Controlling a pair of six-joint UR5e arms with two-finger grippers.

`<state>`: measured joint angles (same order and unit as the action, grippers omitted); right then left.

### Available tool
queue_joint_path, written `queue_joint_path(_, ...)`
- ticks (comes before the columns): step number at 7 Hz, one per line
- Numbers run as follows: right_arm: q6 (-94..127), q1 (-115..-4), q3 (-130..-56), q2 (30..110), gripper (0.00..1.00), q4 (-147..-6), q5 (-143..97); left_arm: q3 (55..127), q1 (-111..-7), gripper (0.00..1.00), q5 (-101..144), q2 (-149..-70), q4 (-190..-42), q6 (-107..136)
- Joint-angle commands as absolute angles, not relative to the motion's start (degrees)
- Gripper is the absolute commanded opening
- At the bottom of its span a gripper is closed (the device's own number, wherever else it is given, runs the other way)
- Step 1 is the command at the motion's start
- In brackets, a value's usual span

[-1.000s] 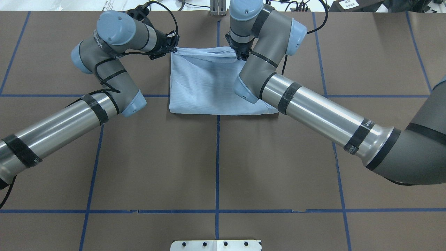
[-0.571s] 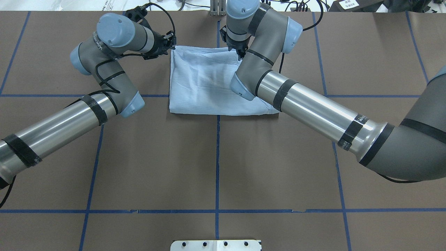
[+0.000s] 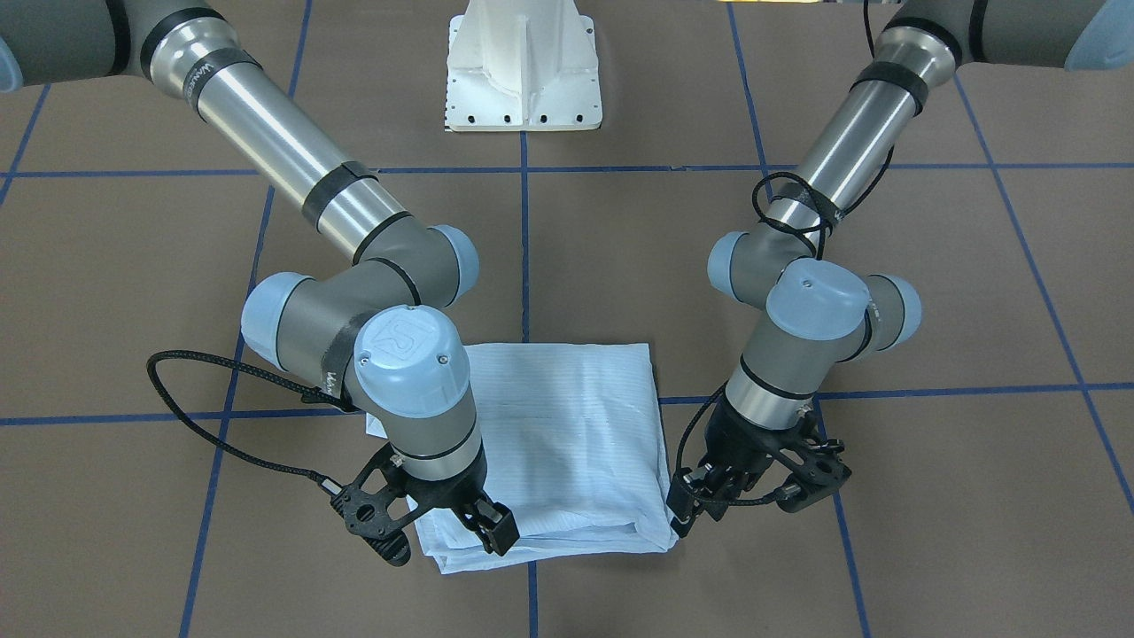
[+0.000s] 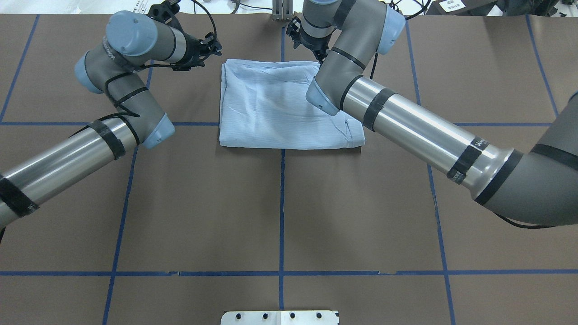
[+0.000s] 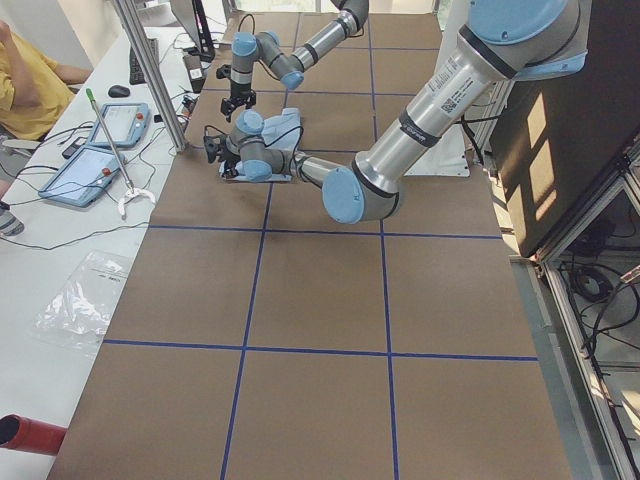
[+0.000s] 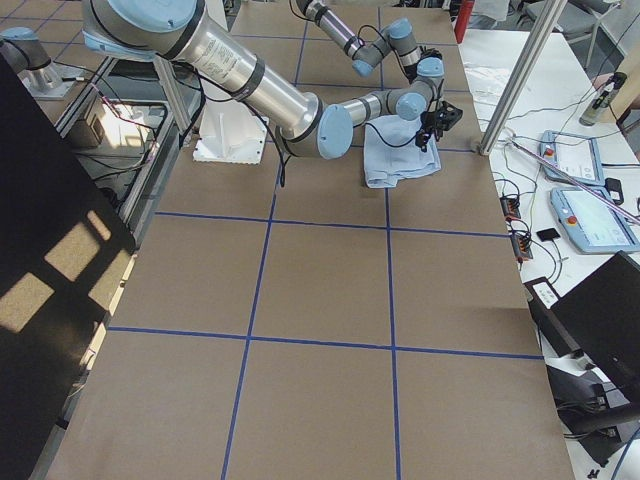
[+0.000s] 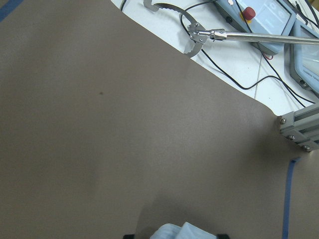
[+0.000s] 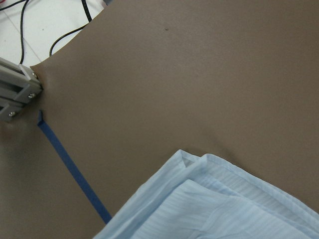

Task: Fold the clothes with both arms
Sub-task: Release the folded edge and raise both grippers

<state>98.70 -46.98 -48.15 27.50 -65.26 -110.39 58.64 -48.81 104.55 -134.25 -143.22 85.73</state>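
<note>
Facing the robot, the shirt [image 3: 567,443] is lying as a neat folded rectangle on the table [image 3: 620,266], on the side far from the robot. The right gripper [image 3: 492,532] is hovering over one far corner with its jaws seemingly parted and empty, and the left gripper [image 3: 689,512] is hanging just beside the other. From overhead, both are sitting at the far edge. The left wrist camera is showing spread fingertips [image 7: 222,235] either side of a bit of cloth. The step looks like letting go, so both should be rising and drawing away from the shirt, fingers wide, without dragging the top layer.
</note>
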Motion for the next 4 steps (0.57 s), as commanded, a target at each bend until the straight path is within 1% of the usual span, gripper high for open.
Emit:
queue_joint_path(1, 91.02, -47.20, -66.79, 39.23, 0.99, -73.42, -113.63, 67.55, -51.22, 0.63, 111.33, -126.07, -142.74, 74.58)
queue_joint_path(2, 84.88, -47.63, -74.28, 43.90, 0.99, -79.48, -113.64, 70.81, -53.68, 0.63, 114.84, -121.60, -142.73, 68.70)
queue_joint_path(3, 77.25, -48.85, -81.49, 49.51, 0.99, -81.80, -113.90, 72.84, -56.75, 0.64, 117.83, -118.33, -142.73, 59.25)
queue_joint_path(4, 69.42, -51.39, -87.13, 55.57, 0.99, -83.04, -115.30, 73.47, -61.30, 0.64, 122.12, -115.34, -142.73, 51.15)
